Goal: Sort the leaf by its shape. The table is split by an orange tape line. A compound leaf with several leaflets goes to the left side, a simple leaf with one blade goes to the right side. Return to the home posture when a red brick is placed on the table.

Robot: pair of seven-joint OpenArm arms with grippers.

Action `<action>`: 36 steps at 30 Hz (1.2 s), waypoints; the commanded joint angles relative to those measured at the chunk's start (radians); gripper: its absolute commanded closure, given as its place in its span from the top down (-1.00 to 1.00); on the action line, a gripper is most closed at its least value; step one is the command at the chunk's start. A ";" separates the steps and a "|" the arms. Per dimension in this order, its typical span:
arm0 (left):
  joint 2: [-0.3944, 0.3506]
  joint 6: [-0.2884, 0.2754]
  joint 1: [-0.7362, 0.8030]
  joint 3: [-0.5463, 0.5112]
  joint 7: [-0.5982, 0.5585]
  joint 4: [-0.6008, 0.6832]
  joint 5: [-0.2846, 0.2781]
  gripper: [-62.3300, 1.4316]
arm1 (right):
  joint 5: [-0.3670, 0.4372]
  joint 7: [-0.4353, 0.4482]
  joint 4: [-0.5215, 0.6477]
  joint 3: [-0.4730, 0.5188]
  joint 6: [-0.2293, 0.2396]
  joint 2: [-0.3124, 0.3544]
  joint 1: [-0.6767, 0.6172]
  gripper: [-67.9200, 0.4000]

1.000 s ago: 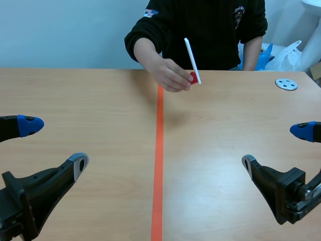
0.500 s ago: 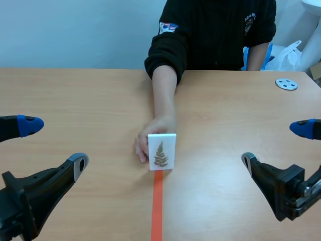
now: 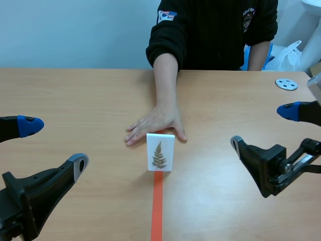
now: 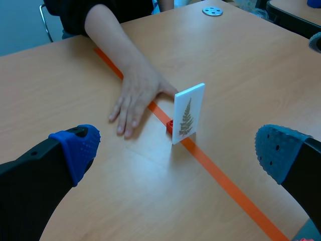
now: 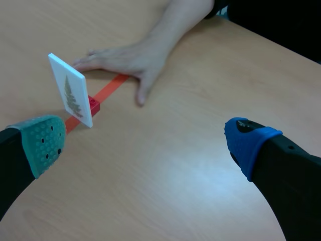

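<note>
Leaf card point(image 3: 160, 151) upright on tape line point(image 3: 157, 206), my twelve o'clock; my left gripper point(image 3: 54, 144) and right gripper point(image 3: 262, 126) both spread apart.

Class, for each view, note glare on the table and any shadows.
Right wrist view: pale glare on the table between the fingers of the right tool. Left wrist view: shadow under the hand and at the foot of the leaf card. Scene view: even light, faint shadow by the hand.

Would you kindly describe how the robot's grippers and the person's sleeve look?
The left gripper and right gripper each have two thick black fingers tipped with dotted pads, blue or grey-green. The person's sleeve is black with a small patch.
</note>
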 commanded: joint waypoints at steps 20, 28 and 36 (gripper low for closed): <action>0.005 -0.005 -0.003 0.001 -0.013 0.008 -0.006 1.00 | -0.092 0.030 -0.337 -0.323 0.040 -0.062 0.363 1.00; 0.005 -0.005 -0.003 0.001 -0.013 0.008 -0.006 1.00 | -0.137 0.052 -0.528 -0.439 0.048 -0.154 0.508 1.00; 0.005 -0.005 -0.003 0.001 -0.013 0.008 -0.006 1.00 | -0.212 0.103 -0.690 -0.540 0.047 -0.250 0.634 1.00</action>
